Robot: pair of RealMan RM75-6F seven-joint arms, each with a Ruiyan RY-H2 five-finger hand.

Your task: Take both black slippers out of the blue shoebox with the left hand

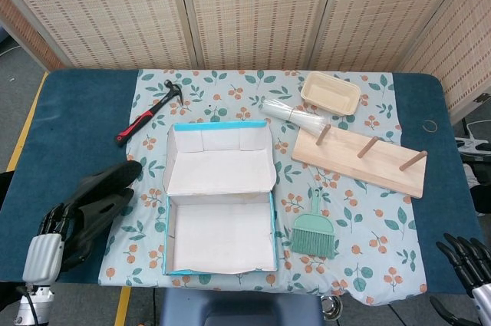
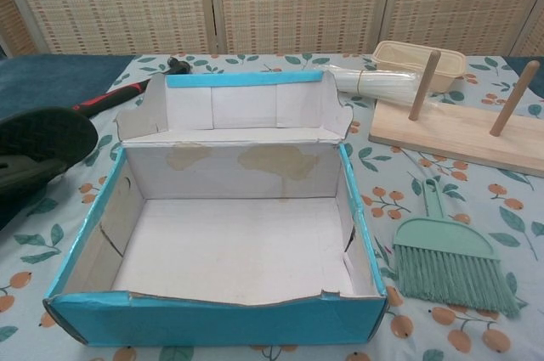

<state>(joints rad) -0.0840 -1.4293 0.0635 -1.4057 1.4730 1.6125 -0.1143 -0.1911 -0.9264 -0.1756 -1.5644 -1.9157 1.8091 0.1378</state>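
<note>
Black slippers (image 1: 98,202) out of the blue shoebox (image 1: 220,203), lying at near left on the bench (image 1: 69,119). Left hand (image 1: 55,226) at their heel end, grip impossible to tell. Right hand (image 1: 464,257) at near right, fingers spread, holding nothing. Probably light, soft, floppy; best pinched across both soles mid-length.

The head view looks steeply down over the whole table (image 1: 77,111); the chest view sits low and close, facing the rattan screen. Both share the blue shoebox (image 1: 165,222) (image 2: 212,314).
</note>
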